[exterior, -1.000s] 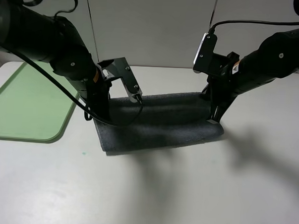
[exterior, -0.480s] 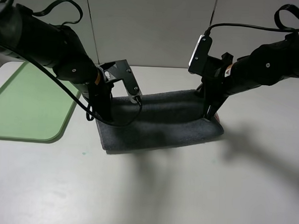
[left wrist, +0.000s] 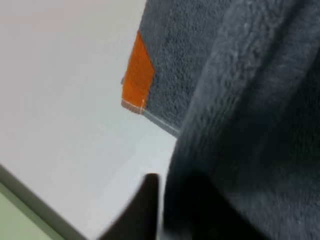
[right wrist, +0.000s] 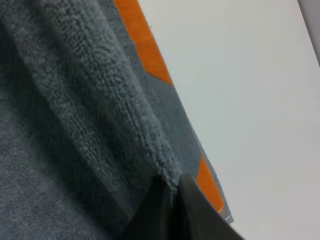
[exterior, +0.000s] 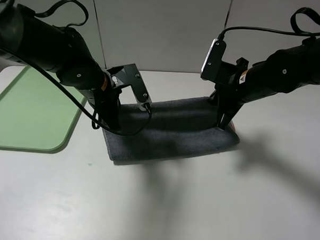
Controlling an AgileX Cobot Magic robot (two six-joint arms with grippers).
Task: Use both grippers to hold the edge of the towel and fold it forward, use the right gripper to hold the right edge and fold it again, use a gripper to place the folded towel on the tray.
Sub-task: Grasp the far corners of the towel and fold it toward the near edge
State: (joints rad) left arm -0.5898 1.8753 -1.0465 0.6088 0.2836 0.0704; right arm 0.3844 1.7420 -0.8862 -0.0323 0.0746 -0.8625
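The dark grey towel (exterior: 170, 134) lies folded in two on the white table, its fold line toward the front. My left gripper (exterior: 111, 126) points down at the towel's left end. In the left wrist view both dark fingers show, one on each side of a raised fold of towel (left wrist: 240, 100), with the orange band (left wrist: 137, 75) lying beneath. My right gripper (exterior: 223, 124) points down at the towel's right end. In its wrist view the right gripper (right wrist: 172, 192) has its two tips pinching the grey hemmed edge of the towel (right wrist: 150, 135) just above the orange band (right wrist: 142, 45).
A pale green tray (exterior: 27, 111) lies flat at the table's left side, just left of the left arm. A grey wall stands behind the table. Cables loop off both arms. Bare white table stretches in front of the towel.
The right arm has shifted a little left and back with the towel's edge, settling it over the lower layer. The left arm has barely moved. The last half second shows almost no motion.
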